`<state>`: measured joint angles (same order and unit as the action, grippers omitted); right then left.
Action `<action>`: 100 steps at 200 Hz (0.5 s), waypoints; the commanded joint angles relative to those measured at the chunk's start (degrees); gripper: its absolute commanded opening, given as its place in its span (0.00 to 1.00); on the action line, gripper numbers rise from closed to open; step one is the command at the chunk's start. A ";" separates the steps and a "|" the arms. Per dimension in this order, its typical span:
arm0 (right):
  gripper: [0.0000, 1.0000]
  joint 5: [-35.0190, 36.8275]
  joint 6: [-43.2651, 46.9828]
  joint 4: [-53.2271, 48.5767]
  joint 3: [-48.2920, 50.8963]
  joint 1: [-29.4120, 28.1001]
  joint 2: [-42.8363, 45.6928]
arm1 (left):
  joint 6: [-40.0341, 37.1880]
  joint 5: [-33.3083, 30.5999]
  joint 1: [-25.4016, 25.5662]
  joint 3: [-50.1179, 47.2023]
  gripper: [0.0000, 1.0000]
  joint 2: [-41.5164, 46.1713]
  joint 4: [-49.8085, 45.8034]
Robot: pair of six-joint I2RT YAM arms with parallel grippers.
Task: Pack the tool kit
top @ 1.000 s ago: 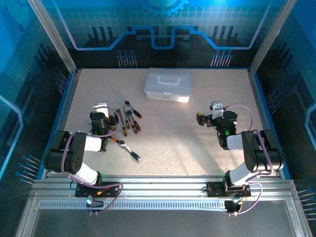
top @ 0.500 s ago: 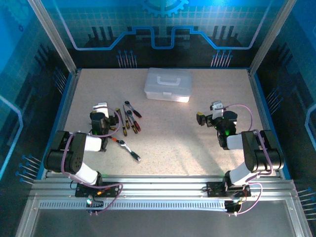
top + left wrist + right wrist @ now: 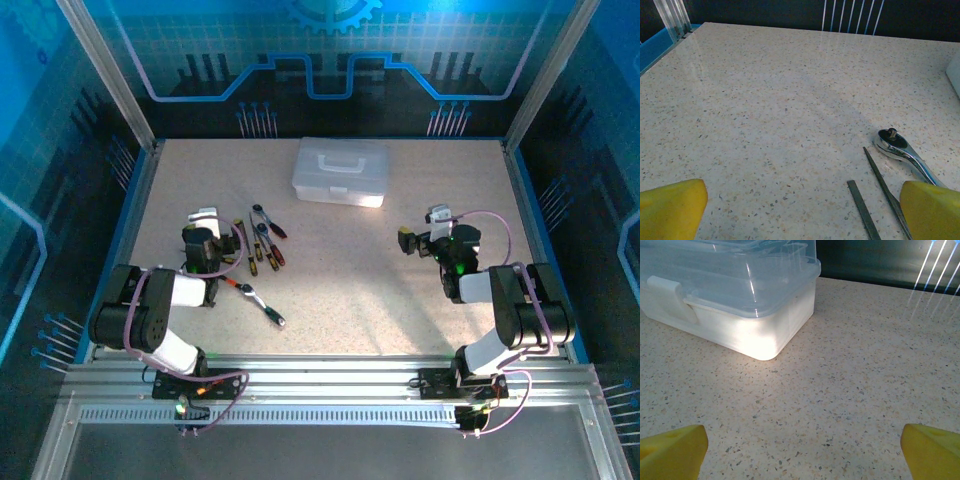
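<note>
Just one case (image 3: 340,171), more than one ratchet (image 3: 262,302).

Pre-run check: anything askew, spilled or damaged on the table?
Nothing stands out. The case sits closed at the far middle. The tools lie loose left of centre, one wrench apart and nearer, as an unpacked kit would. The left end effector and right end effector are open, empty.

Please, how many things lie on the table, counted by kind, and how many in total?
Case: 1
Ratchet wrenches: 2
Silver tool lying apart: 1
Screwdrivers: about 4, bunched and too small to count surely
Total: about 8
</note>
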<state>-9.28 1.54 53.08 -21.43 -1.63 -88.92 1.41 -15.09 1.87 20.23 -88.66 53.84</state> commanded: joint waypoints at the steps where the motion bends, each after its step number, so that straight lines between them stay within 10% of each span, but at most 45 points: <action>1: 1.00 -0.21 0.82 -0.41 -0.45 0.44 0.68 | 0.22 1.04 -0.11 0.87 0.99 -0.17 0.47; 100: 1.00 5.51 -0.94 -1.86 -1.42 0.18 0.58 | -0.55 1.81 0.23 1.14 0.99 -0.11 0.09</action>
<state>-7.01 1.06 52.47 -21.45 -1.63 -88.92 0.95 -11.68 2.13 20.23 -88.66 53.78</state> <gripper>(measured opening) 0.997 0.994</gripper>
